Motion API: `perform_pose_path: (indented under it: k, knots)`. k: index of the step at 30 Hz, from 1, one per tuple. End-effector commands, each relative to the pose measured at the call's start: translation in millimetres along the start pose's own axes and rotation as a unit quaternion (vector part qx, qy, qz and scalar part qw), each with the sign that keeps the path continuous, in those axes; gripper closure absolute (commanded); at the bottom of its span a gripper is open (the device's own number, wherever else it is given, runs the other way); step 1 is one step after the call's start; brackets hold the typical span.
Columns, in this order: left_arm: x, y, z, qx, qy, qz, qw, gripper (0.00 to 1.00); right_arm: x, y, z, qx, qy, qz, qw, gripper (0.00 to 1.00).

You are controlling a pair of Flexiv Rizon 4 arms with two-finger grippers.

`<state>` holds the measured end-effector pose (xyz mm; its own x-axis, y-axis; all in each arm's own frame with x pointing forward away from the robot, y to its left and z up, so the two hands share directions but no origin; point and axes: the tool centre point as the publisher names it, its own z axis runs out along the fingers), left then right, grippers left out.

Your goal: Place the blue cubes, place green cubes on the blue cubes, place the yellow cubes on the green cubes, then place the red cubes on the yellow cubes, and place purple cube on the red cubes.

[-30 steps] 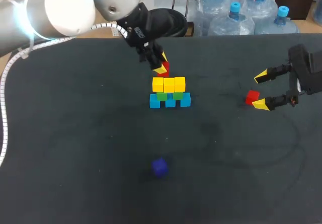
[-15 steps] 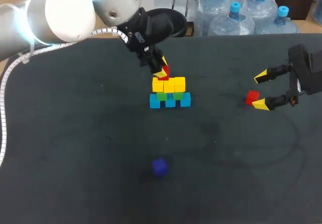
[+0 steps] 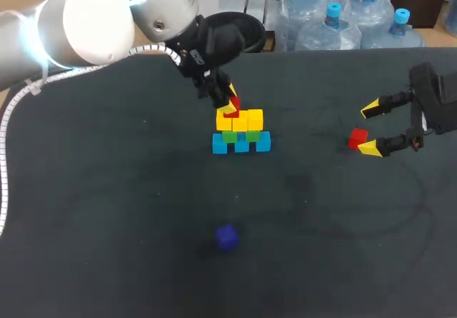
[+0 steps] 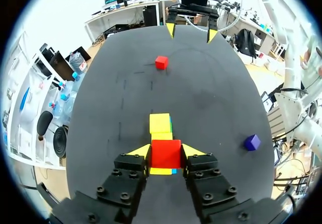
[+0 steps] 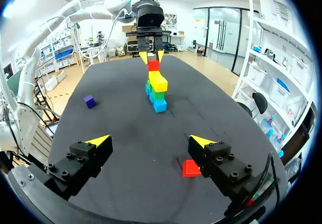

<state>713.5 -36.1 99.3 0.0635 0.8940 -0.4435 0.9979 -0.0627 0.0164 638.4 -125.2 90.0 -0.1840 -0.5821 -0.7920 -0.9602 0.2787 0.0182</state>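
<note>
Because red goes on yellow, my left end effector (image 3: 230, 104) grips a red cube (image 4: 166, 153) over the yellow row (image 3: 241, 121) (its left end); my right end effector (image 3: 369, 127) hangs open beside another red cube (image 3: 358, 138).

L fingers (image 3: 228, 106) hold red cube (image 3: 235, 108) at stack (image 3: 241, 132) top.

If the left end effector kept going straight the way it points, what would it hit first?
Probably the yellow cubes just ahead; the red cube in the left end effector would touch them first. Gap unclear.
</note>
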Motion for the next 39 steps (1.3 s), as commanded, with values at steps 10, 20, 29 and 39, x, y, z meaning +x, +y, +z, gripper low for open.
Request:
perform_pose_path:
  k: [10,20,29,39]
  knots:
    - [1.4,3.0,4.2,0.005,0.0,-0.002,1.0,1.0,0.3,-0.1,0.4,0.0,-0.001,0.0,1.0,0.0]
    - [1.3,5.0,4.8,0.008,0.002,-0.002,1.0,1.0,0.3,-0.1,0.4,0.0,-0.001,0.0,1.0,0.0]
    - [0.7,5.1,5.2,0.01,0.002,-0.001,1.0,1.0,0.3,-0.1,0.4,0.0,-0.001,0.0,1.0,0.0]
    - [1.0,5.2,5.3,0.011,0.002,-0.005,1.0,0.81,0.3,-0.1,0.4,0.0,-0.001,0.0,1.0,0.0]
